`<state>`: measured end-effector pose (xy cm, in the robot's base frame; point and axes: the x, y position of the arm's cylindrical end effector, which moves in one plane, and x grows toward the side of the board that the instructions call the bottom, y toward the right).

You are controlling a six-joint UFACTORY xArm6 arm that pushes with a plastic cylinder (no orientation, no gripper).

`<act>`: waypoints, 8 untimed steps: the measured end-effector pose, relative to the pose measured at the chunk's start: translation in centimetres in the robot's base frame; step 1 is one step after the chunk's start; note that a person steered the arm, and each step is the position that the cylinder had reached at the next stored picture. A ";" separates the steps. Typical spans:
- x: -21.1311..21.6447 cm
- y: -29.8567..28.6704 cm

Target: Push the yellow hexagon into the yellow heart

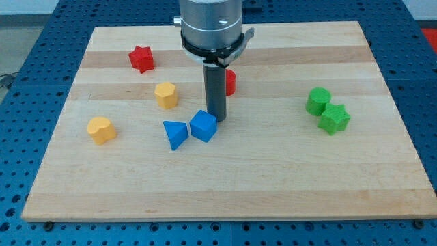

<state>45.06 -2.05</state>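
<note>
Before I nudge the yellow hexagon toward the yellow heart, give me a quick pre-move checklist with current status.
1. My tip visible: ok, its end sits at the blue cube, upper right edge.
2. Tip behind the yellow hexagon, on its side away from the heart: not ok, it stands well to the view's right and lower.
3. Path from hexagon to yellow heart free of blocks: ok.
4. Tip free of other blocks: cannot tell, it may touch the blue cube.
5. Hexagon and heart apart: ok, the push is not yet done.
6. Red block behind the rod: a cylinder.
</note>
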 end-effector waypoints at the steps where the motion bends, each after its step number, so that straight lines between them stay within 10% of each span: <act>1: 0.0 -2.3; 8: -6.5 -9.9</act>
<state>38.57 -11.97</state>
